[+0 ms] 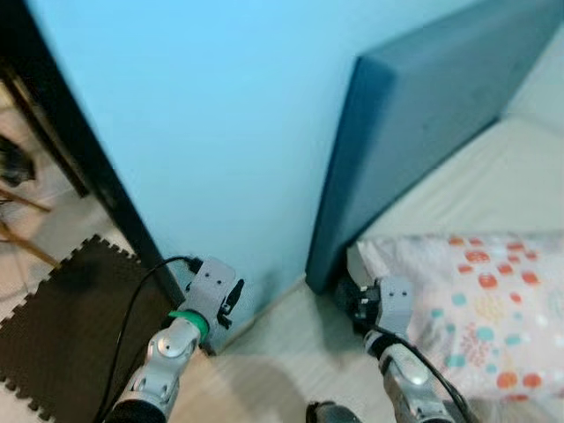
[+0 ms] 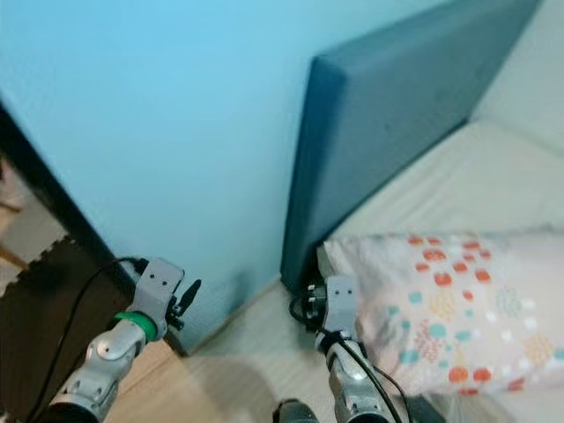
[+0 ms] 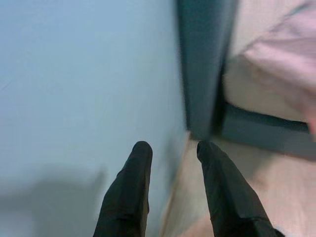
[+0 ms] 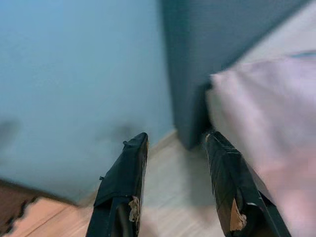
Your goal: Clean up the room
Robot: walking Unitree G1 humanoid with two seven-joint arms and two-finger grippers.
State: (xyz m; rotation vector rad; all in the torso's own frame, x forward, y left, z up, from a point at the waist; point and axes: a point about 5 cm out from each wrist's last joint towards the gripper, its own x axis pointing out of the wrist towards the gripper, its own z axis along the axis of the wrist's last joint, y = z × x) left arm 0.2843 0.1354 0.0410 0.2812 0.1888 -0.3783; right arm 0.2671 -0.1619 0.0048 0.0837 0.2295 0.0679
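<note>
A bed with a cream sheet (image 1: 476, 189) and a dark teal headboard (image 1: 414, 115) stands against the light blue wall (image 1: 211, 115). A white pillow with red and teal dots (image 1: 493, 304) lies near the bed's corner. My left gripper (image 3: 170, 148) is held low by the wall, open and empty. By the bed's corner my right gripper (image 4: 175, 140) is also open and empty. Both wrists, the left (image 1: 211, 291) and the right (image 1: 388, 304), are raised in front of me.
A dark foam puzzle mat (image 1: 70, 335) covers the floor at the left beside a black door frame (image 1: 79, 141). Pale wood floor (image 1: 300, 352) runs between wall and bed. Wooden chair legs (image 1: 22, 233) stand beyond the doorway.
</note>
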